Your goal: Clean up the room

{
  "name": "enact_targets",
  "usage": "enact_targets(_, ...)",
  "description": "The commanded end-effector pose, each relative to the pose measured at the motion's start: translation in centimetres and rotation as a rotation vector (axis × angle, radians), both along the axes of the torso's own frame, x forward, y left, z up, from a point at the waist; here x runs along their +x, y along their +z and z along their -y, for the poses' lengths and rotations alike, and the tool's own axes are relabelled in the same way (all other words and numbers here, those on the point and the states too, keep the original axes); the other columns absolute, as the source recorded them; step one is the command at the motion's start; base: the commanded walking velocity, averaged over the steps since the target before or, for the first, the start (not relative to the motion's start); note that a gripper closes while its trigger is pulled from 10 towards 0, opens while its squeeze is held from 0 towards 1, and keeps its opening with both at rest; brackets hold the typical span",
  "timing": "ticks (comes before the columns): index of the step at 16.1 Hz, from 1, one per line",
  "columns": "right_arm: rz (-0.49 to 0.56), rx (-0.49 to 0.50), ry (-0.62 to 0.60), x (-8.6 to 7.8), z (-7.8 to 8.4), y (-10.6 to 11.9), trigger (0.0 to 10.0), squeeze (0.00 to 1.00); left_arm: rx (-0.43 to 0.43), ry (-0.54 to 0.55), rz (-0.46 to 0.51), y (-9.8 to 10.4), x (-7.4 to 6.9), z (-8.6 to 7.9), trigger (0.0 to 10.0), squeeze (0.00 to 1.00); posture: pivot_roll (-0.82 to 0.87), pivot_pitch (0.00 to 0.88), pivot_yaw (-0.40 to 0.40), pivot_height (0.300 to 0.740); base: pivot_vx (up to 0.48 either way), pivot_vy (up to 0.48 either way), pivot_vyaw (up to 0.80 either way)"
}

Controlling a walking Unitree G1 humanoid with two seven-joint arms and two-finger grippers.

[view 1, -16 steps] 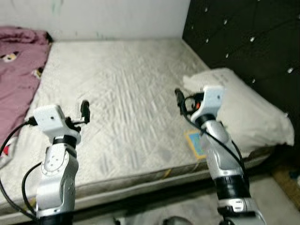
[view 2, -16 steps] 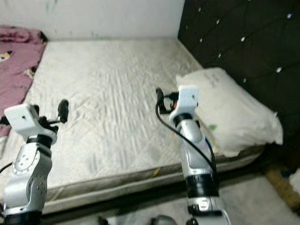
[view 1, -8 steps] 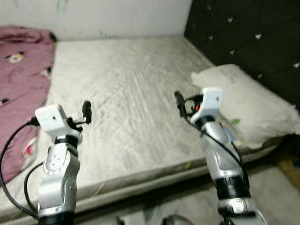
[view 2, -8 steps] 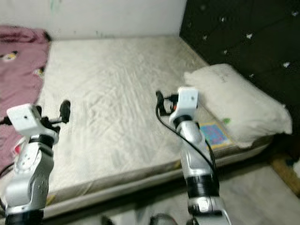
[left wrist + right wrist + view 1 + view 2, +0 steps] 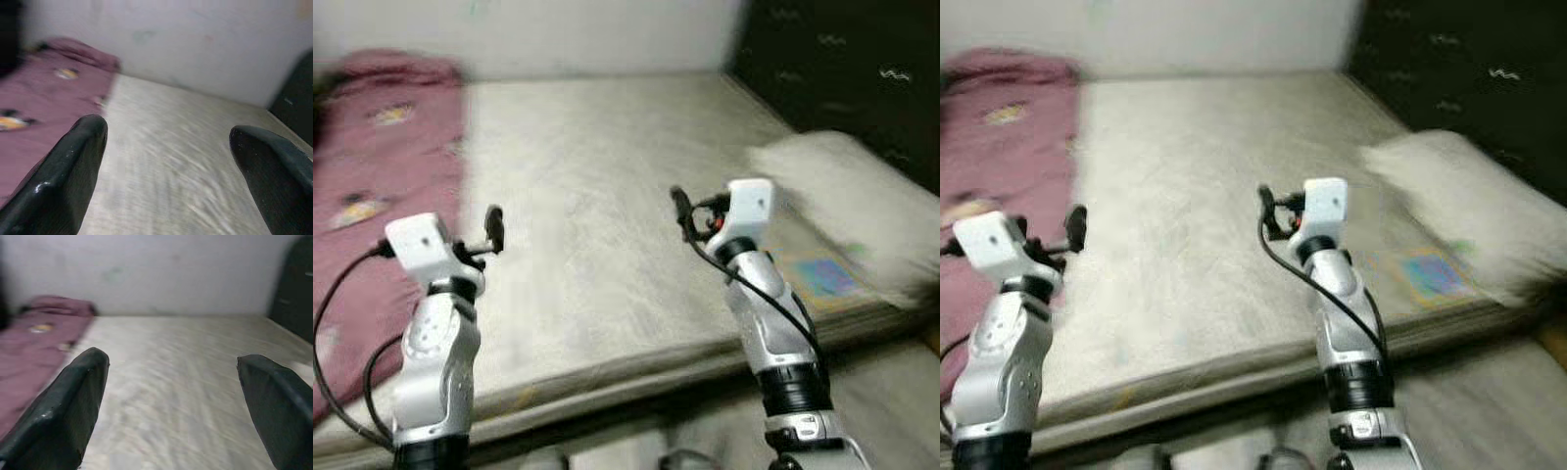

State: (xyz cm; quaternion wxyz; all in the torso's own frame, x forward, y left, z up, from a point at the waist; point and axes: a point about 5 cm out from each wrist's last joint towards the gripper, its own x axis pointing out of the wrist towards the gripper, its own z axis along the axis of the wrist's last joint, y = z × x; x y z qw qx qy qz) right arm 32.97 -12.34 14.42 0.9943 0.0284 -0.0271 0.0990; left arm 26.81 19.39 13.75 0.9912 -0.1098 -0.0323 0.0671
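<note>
Left eye view was blurred; both claws, left claw point(image 5: 492, 227) and right claw point(image 5: 679, 209), were held released above the bed point(image 5: 597, 225). The maroon blanket point(image 5: 382, 186) was lying bunched at the bed's left side. Approach should be steadied before any grasp is attempted.

Mattress point(image 5: 607, 196) matt quilted cloth; blanket point(image 5: 382, 166) soft maroon fabric

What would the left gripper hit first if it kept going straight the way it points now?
Probably the far wall: the open left gripper points level across the bare mattress toward it, with the maroon blanket off to one side. Blur leaves depth uncertain.
</note>
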Motion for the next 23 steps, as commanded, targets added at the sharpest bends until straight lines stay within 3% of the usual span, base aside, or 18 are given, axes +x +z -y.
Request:
enact_targets(1,0.0,-0.007,-0.034,0.0,1.1,-0.1,10.0,0.0,-0.005,-0.015,-0.012,-0.2,0.1,0.6,10.0,0.0,-0.06,0.0,-0.032,0.74,0.0,0.48,0.0)
enact_targets(12,-0.008,-0.01,-0.043,0.1,1.0,-0.2,10.0,0.0,-0.007,-0.022,-0.009,0.0,0.2,0.8,10.0,0.0,-0.06,0.0,-0.031,0.74,0.0,0.48,0.0)
enact_targets(21,0.015,-0.016,-0.041,1.1,0.8,0.4,10.0,0.0,-0.001,-0.014,0.012,0.5,1.2,0.7,10.0,0.0,-0.05,0.0,-0.035,0.74,0.0,0.48,0.0)
enact_targets(23,0.02,-0.005,-0.044,1.2,0.7,0.3,10.0,0.0,0.047,-0.009,0.023,0.5,1.2,0.4,10.0,0.0,-0.04,0.0,-0.033,0.74,0.0,0.24,0.0)
